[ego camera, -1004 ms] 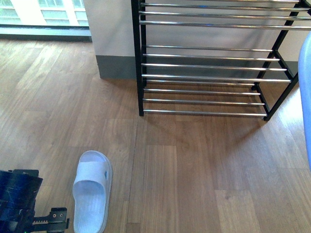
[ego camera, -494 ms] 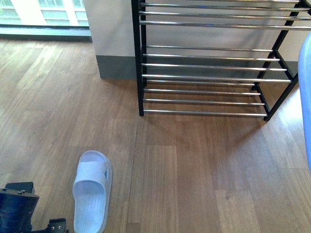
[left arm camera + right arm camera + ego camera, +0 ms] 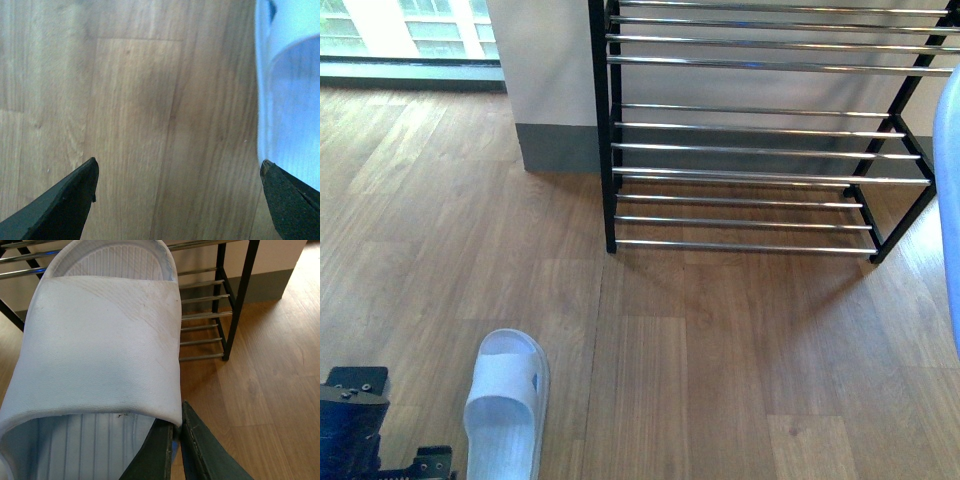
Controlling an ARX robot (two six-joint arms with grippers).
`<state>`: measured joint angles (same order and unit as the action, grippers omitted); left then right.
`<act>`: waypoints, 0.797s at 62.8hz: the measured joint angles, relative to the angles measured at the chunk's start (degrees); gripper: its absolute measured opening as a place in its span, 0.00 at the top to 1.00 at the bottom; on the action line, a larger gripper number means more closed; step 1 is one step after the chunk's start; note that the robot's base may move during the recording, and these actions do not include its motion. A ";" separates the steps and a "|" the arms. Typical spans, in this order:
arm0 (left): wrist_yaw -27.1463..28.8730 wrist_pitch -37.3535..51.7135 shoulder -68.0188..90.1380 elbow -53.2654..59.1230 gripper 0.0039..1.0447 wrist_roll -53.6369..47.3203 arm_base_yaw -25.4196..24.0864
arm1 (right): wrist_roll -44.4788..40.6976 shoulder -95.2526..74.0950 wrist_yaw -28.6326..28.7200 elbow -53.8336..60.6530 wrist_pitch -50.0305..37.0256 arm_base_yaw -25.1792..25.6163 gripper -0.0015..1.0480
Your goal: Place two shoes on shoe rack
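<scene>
Wooden floor (image 3: 720, 360) runs to a pale wall where the shoe rack (image 3: 750, 176) stands; one white slipper (image 3: 505, 405) lies on the boards well short of it, beside the left gripper (image 3: 178, 167), jaws spread wide; the right gripper (image 3: 178, 437) has its jaws pinched on the other slipper (image 3: 105, 345), apparently held above the floor, near the rack.

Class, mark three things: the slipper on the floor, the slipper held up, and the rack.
Floor slipper (image 3: 506, 380): front view, on its strap.
Held slipper (image 3: 105, 345): right wrist view, on its strap.
Rack (image 3: 611, 200): front view, on its left black post.
</scene>
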<state>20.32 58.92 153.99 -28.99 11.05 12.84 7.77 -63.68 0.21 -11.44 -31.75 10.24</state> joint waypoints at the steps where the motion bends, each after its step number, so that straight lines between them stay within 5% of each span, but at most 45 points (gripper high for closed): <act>1: -0.46 -0.39 0.09 -0.37 0.09 -0.48 0.50 | 0.00 0.00 0.00 0.00 0.00 0.00 0.98; 16: -1.03 -7.58 1.68 -6.64 0.09 -1.36 3.08 | 0.00 -0.02 0.00 0.00 0.00 0.00 0.98; 50: -1.07 -21.24 13.03 -20.81 0.09 7.50 -0.37 | 0.00 -0.02 -0.02 0.00 0.00 0.00 0.98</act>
<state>19.25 37.67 167.02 -49.80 18.55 12.47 7.77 -63.70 0.19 -11.44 -31.75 10.24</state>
